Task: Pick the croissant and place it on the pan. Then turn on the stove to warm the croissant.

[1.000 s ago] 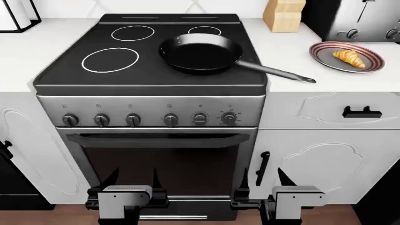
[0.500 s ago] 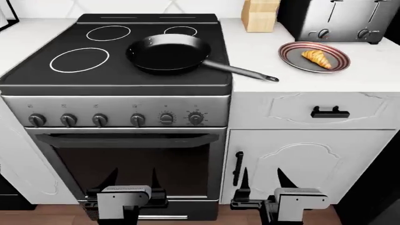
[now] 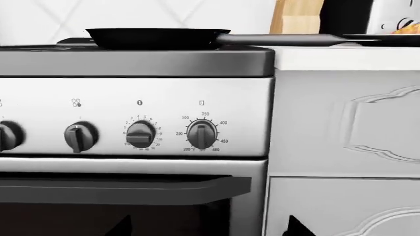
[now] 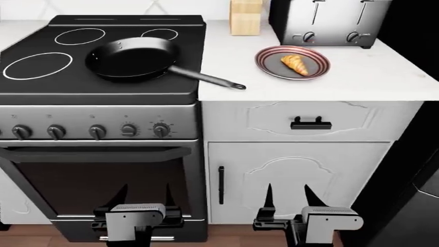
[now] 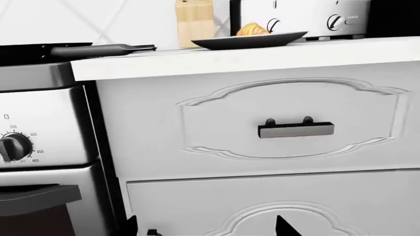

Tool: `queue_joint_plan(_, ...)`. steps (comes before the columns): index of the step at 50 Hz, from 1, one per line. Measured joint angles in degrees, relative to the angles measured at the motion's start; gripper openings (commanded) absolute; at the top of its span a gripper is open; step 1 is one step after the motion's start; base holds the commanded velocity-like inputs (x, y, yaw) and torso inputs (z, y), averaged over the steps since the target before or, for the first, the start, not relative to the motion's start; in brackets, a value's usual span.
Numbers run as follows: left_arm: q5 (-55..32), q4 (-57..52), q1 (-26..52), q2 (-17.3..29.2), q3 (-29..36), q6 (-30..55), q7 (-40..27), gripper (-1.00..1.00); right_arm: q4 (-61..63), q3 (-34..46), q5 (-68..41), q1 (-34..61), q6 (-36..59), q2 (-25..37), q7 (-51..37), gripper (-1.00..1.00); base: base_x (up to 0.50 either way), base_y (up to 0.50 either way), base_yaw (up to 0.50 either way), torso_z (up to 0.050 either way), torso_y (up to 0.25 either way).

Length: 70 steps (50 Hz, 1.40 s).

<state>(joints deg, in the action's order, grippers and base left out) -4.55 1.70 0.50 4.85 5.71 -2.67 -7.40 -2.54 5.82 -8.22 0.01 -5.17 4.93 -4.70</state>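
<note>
The croissant (image 4: pixel 295 65) lies on a grey plate with red rings (image 4: pixel 270 66) on the white counter, right of the stove (image 4: pixel 103 118); it also shows in the right wrist view (image 5: pixel 251 29). The black pan (image 4: pixel 130 56) sits on the stove's front right burner, handle (image 4: pixel 205 78) pointing right over the counter; its side shows in the left wrist view (image 3: pixel 157 37). My left gripper (image 4: pixel 144 198) is open and empty, low before the oven door. My right gripper (image 4: pixel 287 198) is open and empty, low before the white cabinet door.
A steel toaster (image 4: pixel 329 20) and a wooden knife block (image 4: pixel 245 18) stand at the back of the counter. The stove's knobs (image 4: pixel 161 129) line its steel front panel. A drawer with a black handle (image 4: pixel 310 123) is below the counter. A dark appliance (image 4: pixel 412 154) stands at the right.
The view has shifted right: stove, pan and plate have slid left in the head view. Both grippers keep their low positions, open and empty.
</note>
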Motion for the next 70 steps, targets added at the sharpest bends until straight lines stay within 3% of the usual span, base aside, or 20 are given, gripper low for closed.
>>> queue_joint_plan(17, -1.0, -0.5, -0.11, 1.12, 1.35, -0.18, -1.06, 1.0, 0.17, 1.69, 0.06, 0.29, 0.52, 1.3, -1.48, 1.0, 0.0, -0.12, 0.0, 0.001, 0.0)
queue_joint_plan(41, -1.29, -2.6, 0.71, 1.91, 1.67, 1.41, -5.08, 1.0, 3.69, 3.95, 1.88, 0.6, 4.48, 3.2, -4.19, 1.0, 0.0, 0.0, 0.0, 0.05, 0.0)
queue_joint_plan(49, -3.05, -11.89, 1.89, 3.8, 1.09, 10.54, -5.89, 1.0, 17.91, 3.77, 1.57, 0.26, 15.8, 5.55, -5.2, 1.0, 0.0, 0.0, 0.0, 0.05, 0.002)
queue_joint_plan(59, -7.87, -22.89, 6.16, 7.07, 0.29, 22.9, -4.34, 1.0, 37.99, 0.97, -7.13, 4.32, 36.17, 8.91, -4.07, 1.0, 0.0, 0.0, 0.0, 0.05, 0.002)
queue_joint_plan(65, -11.86, -27.76, 10.18, 9.09, -0.14, 30.88, -2.72, 1.0, 48.27, -3.24, -17.26, 11.81, 54.61, 10.09, -6.23, 1.0, 0.0, 0.0, 0.0, 0.05, 0.0)
queue_joint_plan(70, -15.77, -31.22, 13.89, 10.5, -1.19, 37.07, -1.5, 1.0, 52.43, -8.49, -37.15, 19.84, 70.0, 13.0, -18.25, 1.0, 0.0, 0.0, 0.0, 0.034, 0.0)
